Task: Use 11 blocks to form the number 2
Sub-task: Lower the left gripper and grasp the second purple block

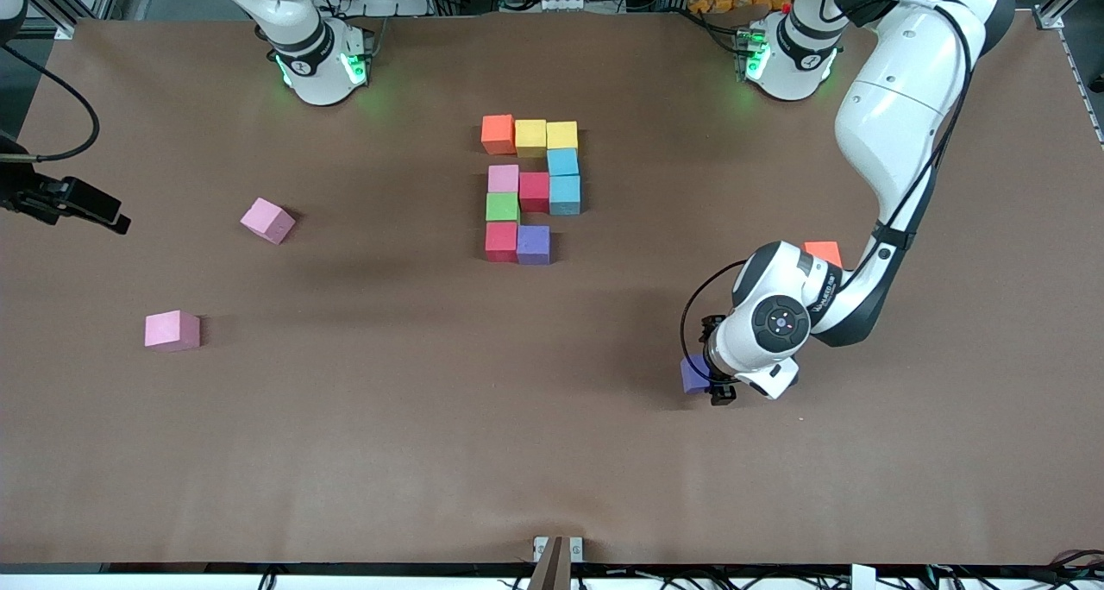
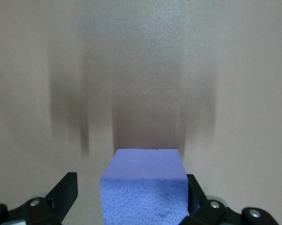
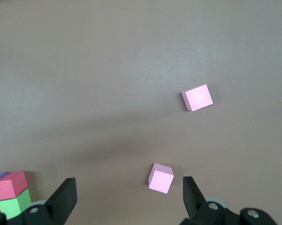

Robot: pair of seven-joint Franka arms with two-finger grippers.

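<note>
Purple block (image 1: 693, 374) is sitting on the table (image 1: 431, 452) toward the left arm's end, nearer the front camera than the number 2 (image 1: 532, 189). Left gripper (image 1: 718, 389) is straddling it with fingers (image 2: 66, 190) spread open: one finger is clear of the cube, the other looks to be against its side, no clamp on it. The number 2 is lying mid-table, only ten cubes so far: orange plus two yellows in the row nearest the bases, two light blues, pink and red, green, then red and purple in the row nearest the front camera. Right gripper (image 3: 127, 194) is waiting up high with jaws open, holding nothing. Two loose pink blocks (image 1: 267, 220) (image 1: 172, 329) are lying toward the right arm's end. An orange block (image 1: 822, 252) is peeking out past the left arm.
</note>
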